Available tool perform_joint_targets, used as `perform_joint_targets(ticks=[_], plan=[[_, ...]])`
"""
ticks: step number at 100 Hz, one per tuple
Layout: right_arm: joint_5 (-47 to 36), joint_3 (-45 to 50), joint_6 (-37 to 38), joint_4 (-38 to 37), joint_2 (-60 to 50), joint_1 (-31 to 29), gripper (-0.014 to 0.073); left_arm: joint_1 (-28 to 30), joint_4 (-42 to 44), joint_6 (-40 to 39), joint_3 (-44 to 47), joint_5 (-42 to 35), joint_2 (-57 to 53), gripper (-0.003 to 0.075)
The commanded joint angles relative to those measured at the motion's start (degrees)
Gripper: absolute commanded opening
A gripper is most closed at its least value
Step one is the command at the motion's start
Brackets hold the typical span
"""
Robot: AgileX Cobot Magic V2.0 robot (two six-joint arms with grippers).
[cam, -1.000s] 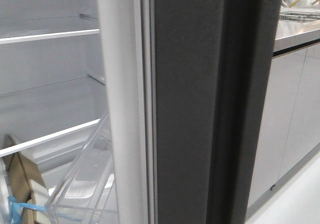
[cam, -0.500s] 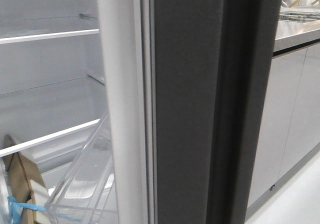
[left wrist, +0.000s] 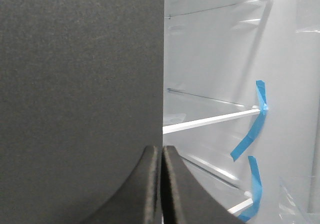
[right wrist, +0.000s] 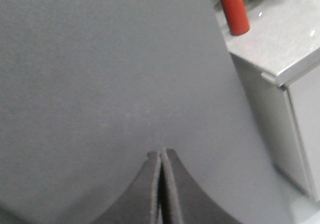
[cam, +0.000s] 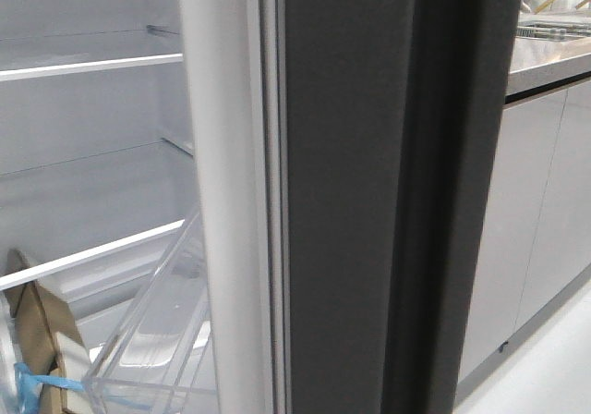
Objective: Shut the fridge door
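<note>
The fridge door [cam: 351,201] is a tall matte dark grey panel that fills the middle of the front view, edge-on, with its white lining [cam: 222,201], grey seal strip [cam: 274,201] and clear plastic bin [cam: 157,340] on its left. The open fridge interior with white shelves [cam: 92,65] lies to the left. My left gripper [left wrist: 161,149] is shut and empty, its tips at the dark door's edge [left wrist: 80,99]. My right gripper [right wrist: 161,153] is shut and empty, its tips close against the door's outer face [right wrist: 110,74]. Neither gripper shows in the front view.
Glossy pale grey cabinet fronts [cam: 540,211] under a steel counter [cam: 549,58] stand right of the door. A red cylinder [right wrist: 232,9] stands on the counter. Blue tape strips [left wrist: 252,129] hang inside the fridge. A brown cardboard piece [cam: 42,331] sits low in the fridge.
</note>
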Motion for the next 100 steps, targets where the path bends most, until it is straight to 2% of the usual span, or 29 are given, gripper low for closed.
perform_joint_targets(ticks=[1, 35, 47, 64, 82, 100], plan=[[-2.51, -2.12, 2.46, 3.19, 0.84, -0.23, -0.0046, -0.08, -0.23, -0.25, 2.01, -4.25, -0.61, -0.002], [2.21, -2.28, 2.94, 20.46, 4.66, -0.23, -0.0046, -0.08, -0.23, -0.25, 2.01, -4.25, -0.61, -0.002], [3.66, -3.87, 2.94, 24.13, 6.05, -0.23, -0.0046, -0.08, -0.23, -0.25, 2.01, -4.25, -0.61, -0.002], [1.23, -7.38, 2.69, 24.03, 6.15, -0.23, -0.0046, -0.08, -0.23, -0.25, 2.01, -4.25, -0.61, -0.002], [-3.38, -10.22, 2.36, 16.74, 6.28, -0.23, -0.0046, -0.08, -0.23, -0.25, 2.01, -4.25, -0.61, -0.002], [-3.78, -11.19, 2.26, 15.87, 8.76, -0.23, -0.0046, -0.08, -0.23, -0.25, 2.01, -4.25, -0.61, -0.002]])
